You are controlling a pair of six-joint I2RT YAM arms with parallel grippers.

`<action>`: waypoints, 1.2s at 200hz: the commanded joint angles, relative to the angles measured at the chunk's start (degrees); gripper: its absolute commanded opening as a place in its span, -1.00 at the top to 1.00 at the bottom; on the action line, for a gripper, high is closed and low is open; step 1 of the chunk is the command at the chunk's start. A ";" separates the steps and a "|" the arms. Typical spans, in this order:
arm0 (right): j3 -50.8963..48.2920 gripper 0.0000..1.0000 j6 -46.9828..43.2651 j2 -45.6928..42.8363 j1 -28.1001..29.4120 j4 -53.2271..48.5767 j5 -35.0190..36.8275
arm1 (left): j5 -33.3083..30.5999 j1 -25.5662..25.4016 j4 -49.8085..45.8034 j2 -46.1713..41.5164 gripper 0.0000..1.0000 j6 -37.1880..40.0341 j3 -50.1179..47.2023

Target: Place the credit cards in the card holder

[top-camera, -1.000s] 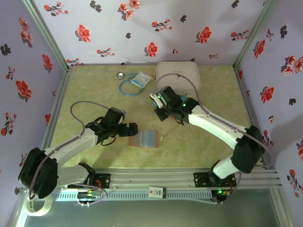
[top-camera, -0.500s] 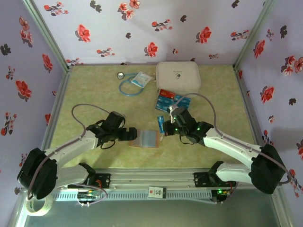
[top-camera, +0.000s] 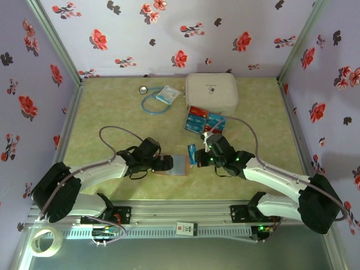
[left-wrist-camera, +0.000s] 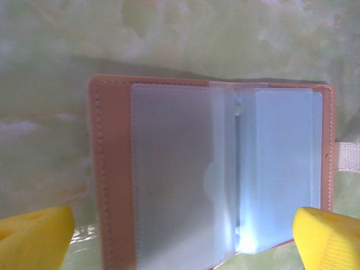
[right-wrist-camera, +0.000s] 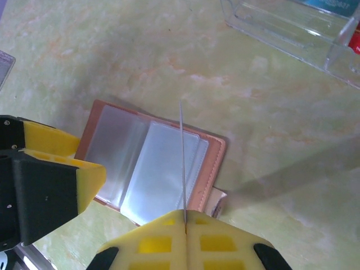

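The card holder (top-camera: 179,165) lies open on the table, pinkish-brown with clear sleeves (left-wrist-camera: 185,169). My left gripper (left-wrist-camera: 183,242) is open, its yellow fingertips (left-wrist-camera: 34,236) standing either side of the holder's near edge; from above it (top-camera: 165,163) sits at the holder's left side. My right gripper (right-wrist-camera: 185,216) is shut on one blue credit card (top-camera: 192,152), seen edge-on (right-wrist-camera: 183,152) and upright over the holder's (right-wrist-camera: 152,163) right-hand sleeve. More red and blue credit cards (top-camera: 202,120) lie in a clear tray behind.
A large white zip case (top-camera: 211,91) stands at the back. A blue cord (top-camera: 151,103), a small packet (top-camera: 167,94) and a round metal piece (top-camera: 144,89) lie at the back left. The clear tray (right-wrist-camera: 292,28) is just beyond the holder.
My right arm has swung from the card tray down to the holder, carrying a blue card. My left gripper has slid right onto the holder's edge.
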 commanded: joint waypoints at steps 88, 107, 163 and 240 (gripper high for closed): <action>1.27 1.00 -5.71 -3.79 -2.54 -10.77 7.60 | -4.81 -4.25 1.19 0.00 -0.99 -3.45 1.99; 2.44 1.00 -6.01 -3.97 -3.53 -11.28 6.79 | -7.38 -3.86 -3.33 -2.06 -0.99 -1.67 2.78; 4.25 1.00 -0.89 -7.87 -3.55 -7.86 1.34 | -9.87 0.43 -12.71 -6.32 -0.99 6.79 4.63; -3.63 1.00 10.49 -4.99 -0.77 15.21 -3.57 | -11.19 1.65 -16.30 -2.06 -0.99 14.18 7.05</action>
